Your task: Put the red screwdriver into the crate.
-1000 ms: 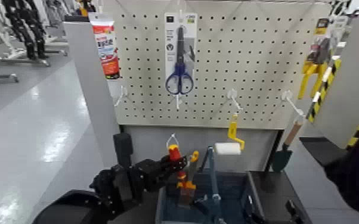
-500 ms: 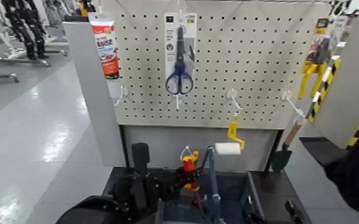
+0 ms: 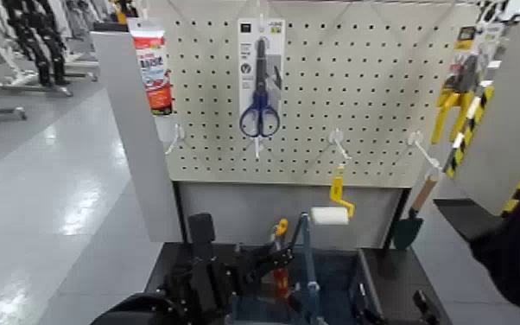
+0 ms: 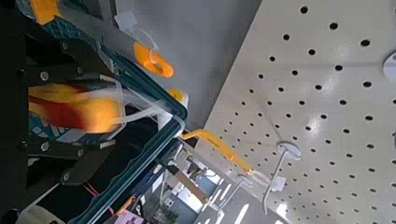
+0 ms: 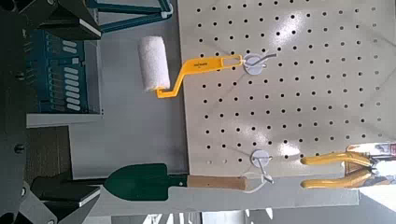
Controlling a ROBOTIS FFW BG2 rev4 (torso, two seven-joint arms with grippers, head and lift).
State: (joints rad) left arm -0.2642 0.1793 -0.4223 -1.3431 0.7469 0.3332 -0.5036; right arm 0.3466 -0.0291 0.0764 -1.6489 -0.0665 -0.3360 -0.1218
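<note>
Behind the crate point(image 3: 364, 289) stands the pegboard point(image 3: 332, 95); our left pincer point(image 4: 110, 110) is apart around the red screwdriver point(image 4: 79, 110), low over the crate—we should let it drop clear before lifting. Our right pincer point(image 5: 93, 114) waits, apart, beside the board.

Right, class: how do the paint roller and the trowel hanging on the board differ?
The roller has a white cylinder; the trowel has a green blade. The roller's handle is bright yellow, the trowel's wooden brown. Both hang from white hooks.
</note>
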